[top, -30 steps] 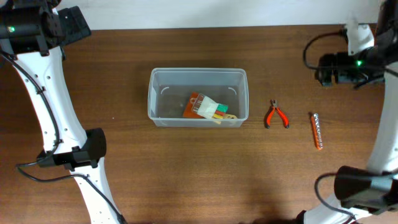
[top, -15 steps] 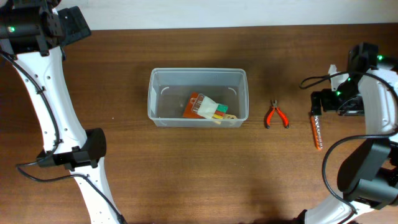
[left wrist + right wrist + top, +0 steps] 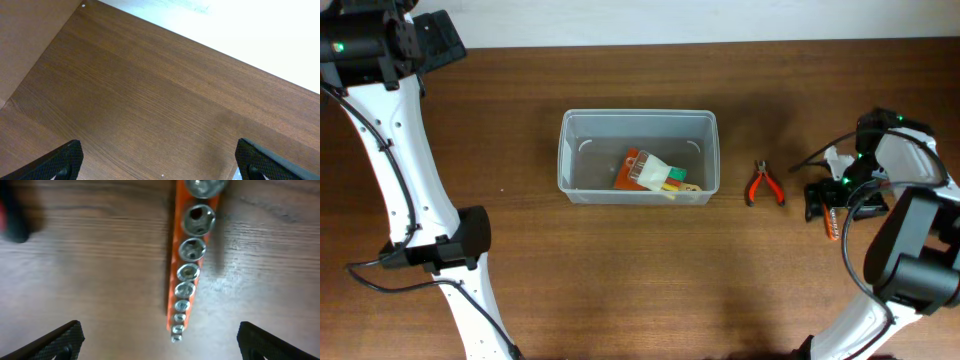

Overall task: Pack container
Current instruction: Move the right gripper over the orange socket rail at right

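Note:
The clear plastic container [image 3: 638,157] sits mid-table with an orange and white packet [image 3: 650,172] inside. Red-handled pliers [image 3: 763,185] lie to its right. An orange rail of metal sockets [image 3: 192,255] lies further right, and only its lower end shows in the overhead view [image 3: 833,232]. My right gripper [image 3: 831,200] is open and hovers directly over the rail, its fingers [image 3: 160,342] spread wide on either side of the rail's small-socket end. My left gripper [image 3: 160,162] is open and empty over bare wood at the far left back corner.
The table's back edge meets a white wall [image 3: 260,35]. The left arm's base [image 3: 450,245] stands at the left front. Cables [image 3: 820,155] trail by the right arm.
My right arm swung from the back right corner forward and down until its gripper came over the socket rail. The left arm, container and pliers have not moved.

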Controlling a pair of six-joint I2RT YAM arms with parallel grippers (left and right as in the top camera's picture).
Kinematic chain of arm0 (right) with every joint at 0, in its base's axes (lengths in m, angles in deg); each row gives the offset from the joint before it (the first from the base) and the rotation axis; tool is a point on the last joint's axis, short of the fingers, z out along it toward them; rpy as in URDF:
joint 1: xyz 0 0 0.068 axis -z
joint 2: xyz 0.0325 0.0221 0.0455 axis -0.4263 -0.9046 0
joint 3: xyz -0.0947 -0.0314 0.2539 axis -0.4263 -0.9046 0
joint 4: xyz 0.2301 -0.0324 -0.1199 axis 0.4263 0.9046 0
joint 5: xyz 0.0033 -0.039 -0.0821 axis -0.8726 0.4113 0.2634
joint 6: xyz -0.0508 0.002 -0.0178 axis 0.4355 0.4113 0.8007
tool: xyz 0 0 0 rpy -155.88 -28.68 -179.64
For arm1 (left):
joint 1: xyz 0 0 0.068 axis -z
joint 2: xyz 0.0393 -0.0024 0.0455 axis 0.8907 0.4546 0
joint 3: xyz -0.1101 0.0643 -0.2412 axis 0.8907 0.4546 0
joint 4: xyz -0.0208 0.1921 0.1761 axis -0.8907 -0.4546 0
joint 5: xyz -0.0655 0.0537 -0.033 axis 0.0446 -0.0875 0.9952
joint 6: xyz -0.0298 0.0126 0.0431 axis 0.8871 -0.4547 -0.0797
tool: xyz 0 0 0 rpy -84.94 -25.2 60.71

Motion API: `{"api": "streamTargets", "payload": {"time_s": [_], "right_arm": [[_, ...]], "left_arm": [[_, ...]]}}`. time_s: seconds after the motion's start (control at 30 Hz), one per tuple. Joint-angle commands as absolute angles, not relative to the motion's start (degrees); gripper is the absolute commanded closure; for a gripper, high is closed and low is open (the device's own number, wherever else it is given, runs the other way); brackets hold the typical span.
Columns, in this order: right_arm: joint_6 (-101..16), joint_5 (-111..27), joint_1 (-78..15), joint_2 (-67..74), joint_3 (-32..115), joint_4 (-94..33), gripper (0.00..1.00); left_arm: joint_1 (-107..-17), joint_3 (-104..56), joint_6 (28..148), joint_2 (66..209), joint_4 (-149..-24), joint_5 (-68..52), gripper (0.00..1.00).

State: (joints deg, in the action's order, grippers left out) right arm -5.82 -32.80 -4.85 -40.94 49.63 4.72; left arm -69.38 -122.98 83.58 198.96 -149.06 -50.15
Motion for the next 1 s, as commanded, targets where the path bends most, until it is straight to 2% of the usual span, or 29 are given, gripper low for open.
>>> {"api": "streamTargets", "payload": {"time_s": [0.0, 0.37, 0.97], "right_arm": [[-5.1, -33.4, -3.3, -41.5, 49.5, 1.9, 0.01], [-5.1, -33.8, -3.0, -41.6, 48.8, -5.4, 0.01], [-5.1, -35.7, -3.0, -44.4, 48.4, -6.6, 0.01]], "left_arm": [[-69.7, -123.0, 82.9, 197.3, -149.1, -51.1, 0.01], [-69.7, -123.0, 82.9, 197.3, -149.1, -51.1, 0.01], [-69.7, -123.0, 82.9, 197.3, -149.1, -51.1, 0.01]]}}
